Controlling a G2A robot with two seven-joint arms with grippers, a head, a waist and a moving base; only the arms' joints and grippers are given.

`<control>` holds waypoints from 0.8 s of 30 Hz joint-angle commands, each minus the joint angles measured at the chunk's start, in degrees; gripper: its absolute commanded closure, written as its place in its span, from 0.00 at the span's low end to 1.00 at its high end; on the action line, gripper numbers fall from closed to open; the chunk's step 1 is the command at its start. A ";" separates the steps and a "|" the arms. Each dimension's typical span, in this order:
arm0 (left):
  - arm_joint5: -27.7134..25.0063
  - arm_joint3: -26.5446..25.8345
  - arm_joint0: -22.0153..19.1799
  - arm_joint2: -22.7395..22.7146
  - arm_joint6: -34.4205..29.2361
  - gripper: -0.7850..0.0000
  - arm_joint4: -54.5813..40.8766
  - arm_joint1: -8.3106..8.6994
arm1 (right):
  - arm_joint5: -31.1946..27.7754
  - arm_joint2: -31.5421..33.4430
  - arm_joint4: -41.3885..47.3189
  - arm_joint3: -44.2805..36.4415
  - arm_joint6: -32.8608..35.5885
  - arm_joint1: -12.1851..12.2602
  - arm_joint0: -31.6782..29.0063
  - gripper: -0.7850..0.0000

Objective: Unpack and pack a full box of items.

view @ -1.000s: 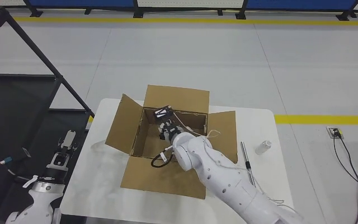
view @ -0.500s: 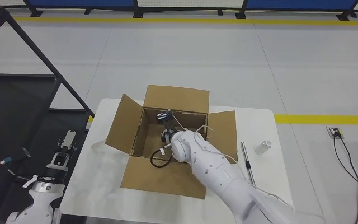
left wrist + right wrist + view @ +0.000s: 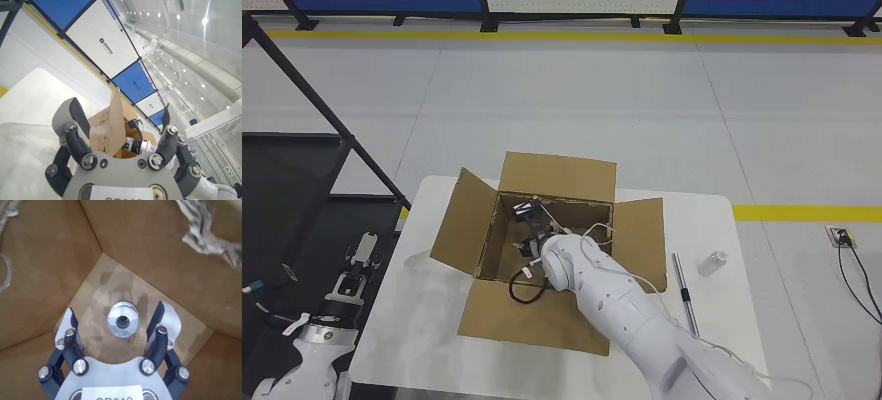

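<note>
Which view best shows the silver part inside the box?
Right wrist view: the silver part lies unobstructed on the box floor. Top view: an arm covers that spot. Left wrist view: the box from outside.

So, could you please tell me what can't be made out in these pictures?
Top view: the right arm hides much of the box floor.
Left wrist view: a raised flap blocks the box interior.
Right wrist view: crumpled paper is cut off by the edge; the metal part hides its own underside.

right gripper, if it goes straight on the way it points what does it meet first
Most likely the silver metal ring on the box floor, centred under the open right gripper; depth unclear.
</note>
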 commanded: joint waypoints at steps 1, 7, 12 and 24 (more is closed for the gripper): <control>0.00 0.00 0.00 0.00 0.00 0.00 0.00 0.00 | 0.71 -0.20 -1.37 -1.80 -0.58 -0.05 -0.17 0.00; 0.00 0.00 0.00 0.00 0.00 0.00 0.00 0.00 | 5.90 -0.27 -7.35 -11.73 -0.06 1.19 -2.71 0.00; 0.00 0.00 0.00 0.00 0.00 0.00 0.00 0.00 | 12.69 1.63 -16.30 -27.37 2.63 4.68 -8.55 0.00; 0.00 0.00 0.00 0.00 0.00 0.00 0.00 0.00 | 15.43 23.36 -50.26 -81.34 26.65 16.53 -36.20 0.00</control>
